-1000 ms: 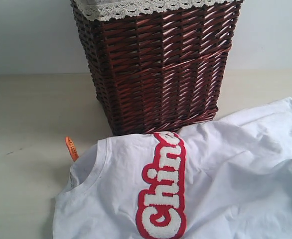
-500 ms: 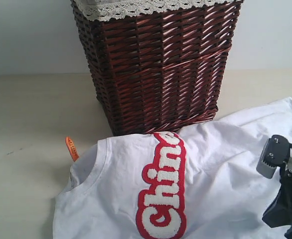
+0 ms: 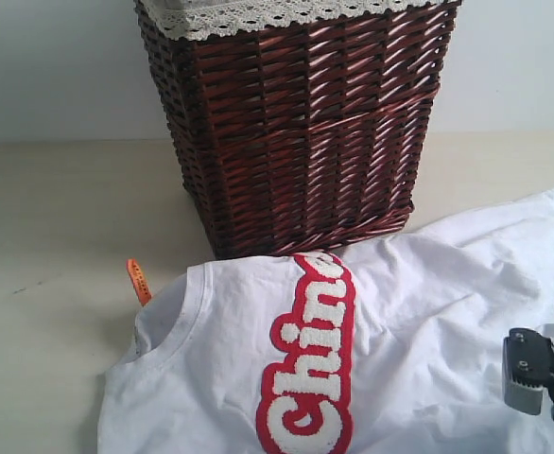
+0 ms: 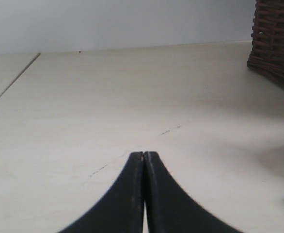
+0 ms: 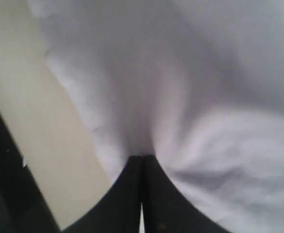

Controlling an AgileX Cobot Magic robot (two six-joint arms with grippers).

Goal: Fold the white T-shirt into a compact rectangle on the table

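**Operator:** Why is the right gripper (image 5: 142, 158) shut on the white T-shirt (image 3: 428, 312)?
**Manual:** You pinch an edge, likely to lift a fold — cloth puckers at the tips. The shirt lies rumpled on the table (image 3: 60, 236) beside the wicker basket (image 3: 296, 123). Your left gripper (image 4: 144, 154) is closed, empty.
**Operator:** Hidden?
**Manual:** The shirt's lower half — cut off.

Basket (image 3: 296, 123) sits back-centre on counter (image 3: 50, 236). T-shirt (image 3: 428, 312) lies on counter just in front of it, extending right. Neck tag (image 3: 138, 281) at shirt's left end. Right gripper (image 5: 142, 158) on shirt's right part.
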